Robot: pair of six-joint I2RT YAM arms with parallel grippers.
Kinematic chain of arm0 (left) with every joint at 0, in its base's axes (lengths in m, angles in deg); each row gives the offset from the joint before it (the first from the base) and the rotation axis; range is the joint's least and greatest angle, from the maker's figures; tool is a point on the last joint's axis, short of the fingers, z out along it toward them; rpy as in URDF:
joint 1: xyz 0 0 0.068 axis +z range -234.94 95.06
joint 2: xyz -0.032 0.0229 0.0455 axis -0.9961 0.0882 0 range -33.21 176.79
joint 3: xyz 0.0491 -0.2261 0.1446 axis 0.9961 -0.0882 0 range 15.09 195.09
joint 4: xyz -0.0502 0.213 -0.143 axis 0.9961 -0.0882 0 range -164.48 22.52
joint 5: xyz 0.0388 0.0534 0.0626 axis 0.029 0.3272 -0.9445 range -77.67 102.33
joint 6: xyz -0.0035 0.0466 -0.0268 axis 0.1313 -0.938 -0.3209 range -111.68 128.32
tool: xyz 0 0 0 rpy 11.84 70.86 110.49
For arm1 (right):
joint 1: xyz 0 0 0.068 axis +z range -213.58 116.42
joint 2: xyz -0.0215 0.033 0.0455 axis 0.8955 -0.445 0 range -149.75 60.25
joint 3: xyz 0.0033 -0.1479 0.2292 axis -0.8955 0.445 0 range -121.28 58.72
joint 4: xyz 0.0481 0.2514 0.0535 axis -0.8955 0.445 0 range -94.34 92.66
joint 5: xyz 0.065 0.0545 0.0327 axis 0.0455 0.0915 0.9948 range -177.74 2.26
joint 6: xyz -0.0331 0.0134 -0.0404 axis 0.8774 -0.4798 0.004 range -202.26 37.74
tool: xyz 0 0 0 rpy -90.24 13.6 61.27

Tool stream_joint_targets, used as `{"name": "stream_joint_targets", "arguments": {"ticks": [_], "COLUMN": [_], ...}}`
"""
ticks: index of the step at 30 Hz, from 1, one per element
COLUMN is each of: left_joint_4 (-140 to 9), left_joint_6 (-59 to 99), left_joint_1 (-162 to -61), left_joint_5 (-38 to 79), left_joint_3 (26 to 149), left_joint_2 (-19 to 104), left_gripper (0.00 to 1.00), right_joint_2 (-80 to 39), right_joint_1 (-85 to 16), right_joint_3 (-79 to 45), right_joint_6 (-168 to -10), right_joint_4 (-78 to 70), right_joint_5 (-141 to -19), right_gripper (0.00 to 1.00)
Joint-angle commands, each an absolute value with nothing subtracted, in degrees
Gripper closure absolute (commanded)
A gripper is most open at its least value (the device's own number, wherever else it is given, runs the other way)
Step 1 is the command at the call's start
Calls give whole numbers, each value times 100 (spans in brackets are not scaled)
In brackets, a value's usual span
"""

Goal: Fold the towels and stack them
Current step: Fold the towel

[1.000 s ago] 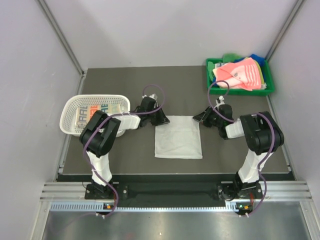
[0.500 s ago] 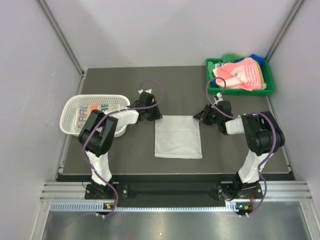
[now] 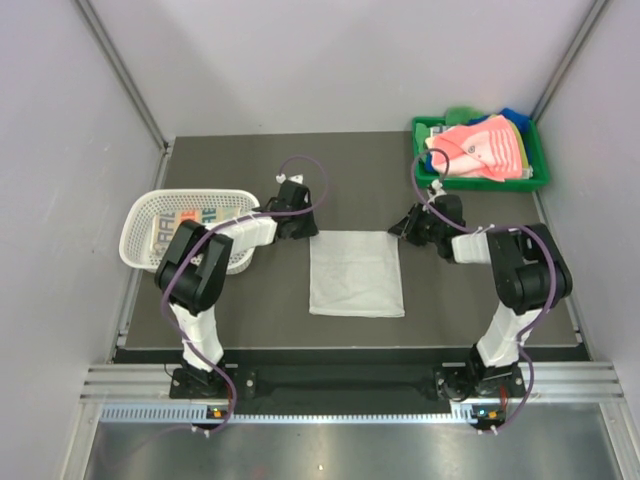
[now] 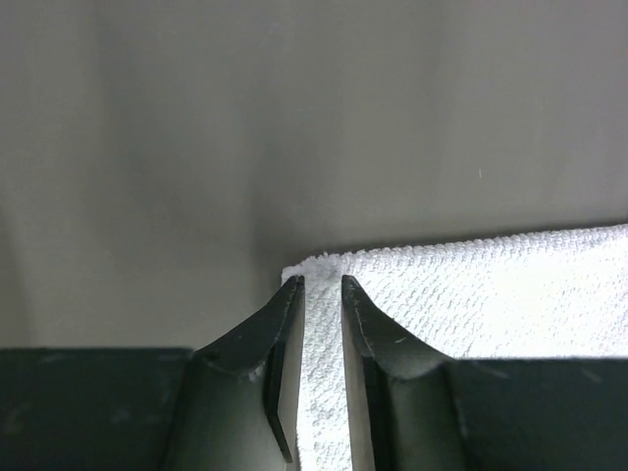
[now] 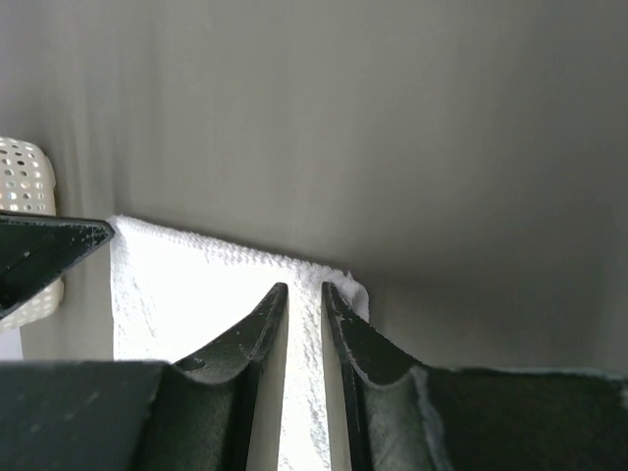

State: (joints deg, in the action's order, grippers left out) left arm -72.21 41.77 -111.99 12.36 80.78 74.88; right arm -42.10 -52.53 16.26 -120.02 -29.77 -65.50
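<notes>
The dark table [image 3: 250,160] carries 3 stations. The white basket [image 3: 135,232] at the left holds 1 folded lettered towel [image 3: 185,218]. The green tray [image 3: 478,183] at the far right holds the unfolded heap, with the pink towel [image 3: 480,150] on top. Between them, near the middle of the table, a white towel [image 3: 356,273] lies flat and squarish (already doubled or not, I cannot tell).

The step in hand looks like a fold of that white towel. Each arm reaches to 1 of its 2 far corners.

The left gripper [image 3: 300,226] sits at the far-left corner. In its wrist view the left gripper [image 4: 322,285] is drawn to a narrow slit, and the towel's edge [image 4: 471,294] shows through the gap, not yet pinched.

The right gripper [image 3: 405,228] mirrors it at the far-right corner. Close up, the right gripper [image 5: 304,289] is just as narrow, again with terry cloth [image 5: 186,285] showing between the fingers but not held.

The next move probably calls for both grippers to close on the cloth, before the arms lift together and carry the far edge toward the near one. They should stay level, so that the corners land square and the cloth does not drag or slip out of either pinch.
</notes>
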Motion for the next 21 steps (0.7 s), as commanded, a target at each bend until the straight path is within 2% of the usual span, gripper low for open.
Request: {"name": "stream_joint_targets", "arguments": {"ticks": [1, 8, 13, 21], "left_joint_4": [-7275, -7425, -7398, -7425], "left_joint_6": [3944, 3750, 3662, 3644], "left_joint_1": [-11157, -11166, -11166, -11166], "left_joint_5": [1022, 1012, 1198, 1523], "left_joint_3": [8259, 8329, 8294, 8365], "left_joint_2": [7103, 7094, 7173, 7480], "left_gripper": [72, 66, 55, 53], "right_joint_2": [-3758, -3047, -2765, -2992], "right_joint_1": [-5321, -5277, -5198, -4952], "right_joint_3": [1258, 1091, 1020, 1108], "right_joint_6": [-11725, -11453, -11119, -10811], "right_joint_4": [-2781, -2176, -1516, -1216], "right_joint_5": [-6665, -6944, -7358, -7772], "right_gripper": [79, 72, 66, 62]}}
